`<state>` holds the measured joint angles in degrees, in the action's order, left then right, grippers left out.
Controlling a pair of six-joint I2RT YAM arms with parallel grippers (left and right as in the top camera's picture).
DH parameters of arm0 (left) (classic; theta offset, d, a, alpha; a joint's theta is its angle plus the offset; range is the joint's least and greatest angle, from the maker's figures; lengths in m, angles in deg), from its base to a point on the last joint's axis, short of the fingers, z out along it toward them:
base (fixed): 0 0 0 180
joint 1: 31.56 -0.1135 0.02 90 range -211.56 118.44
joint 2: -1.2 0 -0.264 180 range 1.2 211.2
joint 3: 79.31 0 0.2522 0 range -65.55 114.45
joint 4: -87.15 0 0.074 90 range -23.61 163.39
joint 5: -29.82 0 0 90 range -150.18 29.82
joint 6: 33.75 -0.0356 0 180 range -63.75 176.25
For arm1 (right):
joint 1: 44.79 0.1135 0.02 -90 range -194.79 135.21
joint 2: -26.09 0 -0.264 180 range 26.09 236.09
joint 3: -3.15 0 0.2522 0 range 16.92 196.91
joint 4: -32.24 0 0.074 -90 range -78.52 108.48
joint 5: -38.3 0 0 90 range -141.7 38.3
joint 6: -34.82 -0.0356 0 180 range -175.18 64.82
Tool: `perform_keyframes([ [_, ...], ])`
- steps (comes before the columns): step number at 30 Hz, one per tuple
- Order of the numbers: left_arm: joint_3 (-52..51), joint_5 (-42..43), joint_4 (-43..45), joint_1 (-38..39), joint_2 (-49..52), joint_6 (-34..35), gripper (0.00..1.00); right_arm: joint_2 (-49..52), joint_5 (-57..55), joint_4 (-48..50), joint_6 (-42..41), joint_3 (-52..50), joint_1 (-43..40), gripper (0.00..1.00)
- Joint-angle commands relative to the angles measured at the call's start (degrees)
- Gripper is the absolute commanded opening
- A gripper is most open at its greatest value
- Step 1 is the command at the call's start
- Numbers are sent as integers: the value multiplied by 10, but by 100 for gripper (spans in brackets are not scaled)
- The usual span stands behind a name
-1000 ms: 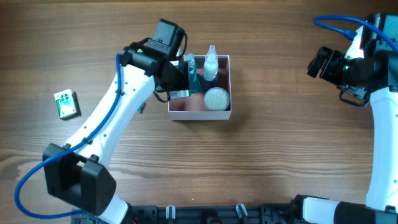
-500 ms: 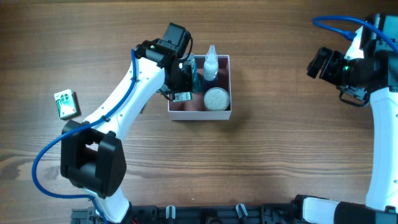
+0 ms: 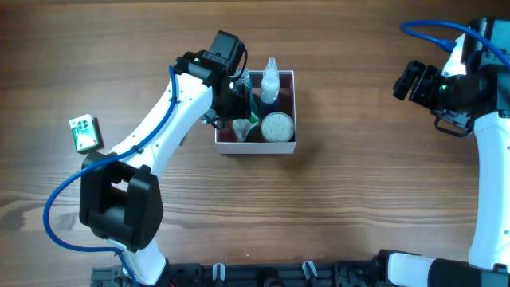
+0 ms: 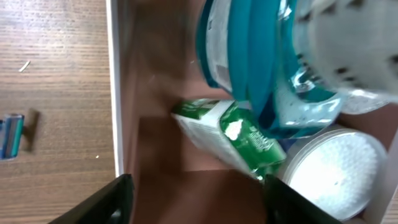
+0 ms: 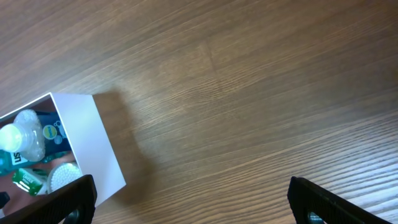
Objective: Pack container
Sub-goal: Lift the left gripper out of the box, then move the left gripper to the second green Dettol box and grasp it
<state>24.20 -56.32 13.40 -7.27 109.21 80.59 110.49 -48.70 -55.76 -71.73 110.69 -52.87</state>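
The container [image 3: 285, 146] is a square white box with a dusty pink inside at the table's middle. It holds a teal bottle [image 3: 244, 86], a clear bottle [image 3: 271, 80], a round white jar [image 3: 277, 126] and a green packet [image 3: 247, 127]. In the left wrist view the green packet [image 4: 239, 135] lies tilted against the teal bottle [image 4: 249, 62], beside the jar [image 4: 336, 171]. My left gripper [image 3: 236, 108] hangs over the container's left part, open and empty [image 4: 199, 202]. My right gripper [image 3: 405, 80] is open and empty, far right of the container [image 5: 84, 134].
A green and white packet [image 3: 84, 134] lies on the wooden table at the far left. A small blue and grey item [image 4: 11, 135] lies on the table just left of the container's white wall [image 4: 113, 93].
My left gripper has opened and let go of the green packet, which now leans inside the container. The right arm has not moved.
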Motion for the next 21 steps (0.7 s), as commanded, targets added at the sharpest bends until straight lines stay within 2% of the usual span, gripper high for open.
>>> perform_keyframes([
  [1,6,-59,-6,-9,-35,2,68,6,5,0,7,-5,-1,100],
  [4,6,-95,-16,-24,-73,7,70,6,5,0,10,-5,-1,100],
  [9,6,-130,-46,-105,-153,21,72,7,5,1,12,-5,-1,100],
  [11,6,-129,-48,-152,-174,21,77,6,5,1,12,-5,-1,100],
  [13,6,-127,-52,-201,-182,21,87,6,5,1,12,-5,-1,100],
  [17,0,-108,-59,-300,-170,21,96,6,5,0,14,-5,-1,100],
  [21,-20,-108,-63,-376,-134,20,100,6,5,0,14,-5,-1,100],
])
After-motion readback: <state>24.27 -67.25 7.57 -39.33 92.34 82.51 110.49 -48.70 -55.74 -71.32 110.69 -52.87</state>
